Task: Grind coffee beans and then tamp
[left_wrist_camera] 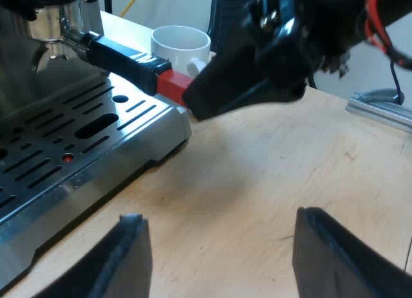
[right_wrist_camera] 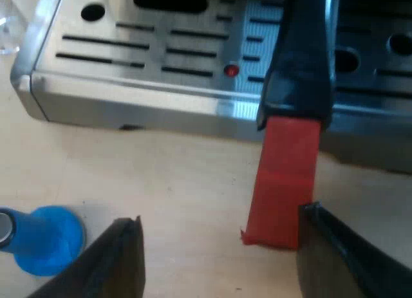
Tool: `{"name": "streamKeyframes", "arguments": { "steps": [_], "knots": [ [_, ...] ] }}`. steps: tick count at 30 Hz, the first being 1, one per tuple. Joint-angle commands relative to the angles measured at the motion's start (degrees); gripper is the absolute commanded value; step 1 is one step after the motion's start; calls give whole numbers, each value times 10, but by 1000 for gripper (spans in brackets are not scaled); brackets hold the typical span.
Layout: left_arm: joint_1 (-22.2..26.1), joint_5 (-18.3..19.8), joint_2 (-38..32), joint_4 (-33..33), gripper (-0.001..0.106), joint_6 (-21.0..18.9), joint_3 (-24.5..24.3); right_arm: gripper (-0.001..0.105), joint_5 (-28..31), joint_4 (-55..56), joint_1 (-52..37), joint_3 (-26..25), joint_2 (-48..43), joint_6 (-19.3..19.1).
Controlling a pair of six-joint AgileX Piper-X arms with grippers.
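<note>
Holder [left_wrist_camera: 122, 56] is locked into the espresso machine [left_wrist_camera: 77, 137] front, w/ its dark handle sticking out over the machine's drip tray [right_wrist_camera: 161, 85] and the red end [right_wrist_camera: 283, 182] past the tray edge, above the table [left_wrist_camera: 257, 169]. R arm: right gripper [right_wrist_camera: 219, 237] is released, jaws wide, at the red end. The tip sits inside the gap, close to one finger, not gripped yet. L arm: left gripper [left_wrist_camera: 219, 221] is also released and empty, hovering over bare table just beside the machine's tray corner. Blue tamper [right_wrist_camera: 45, 240] lies on the table near the machine's front edge, apart from both arms. Mug [left_wrist_camera: 181, 46] stands beyond the handle, near the machine. Step, prob.: taking hold of the handle to work the holder; can't tell if grounds are in the basket. Next move calls for centring the jaws on the handle, closing firmly, then twisting w/o slipping off the red tip. Tamping not begun.
</note>
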Motion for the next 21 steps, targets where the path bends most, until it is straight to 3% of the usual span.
{"name": "streamKeyframes", "arguments": {
  "steps": [1,12,21],
  "knots": [
    [-4,2,-3,-5,51,-5,-7,55,-11,1,-15,-6,7,-3],
    [-4,2,-3,-6,51,-5,-7,55,-53,-3,-73,-6,12,-3],
    [-4,2,-3,-6,51,-5,-7,55,-49,-3,-73,-6,20,-3]
  ]
}}
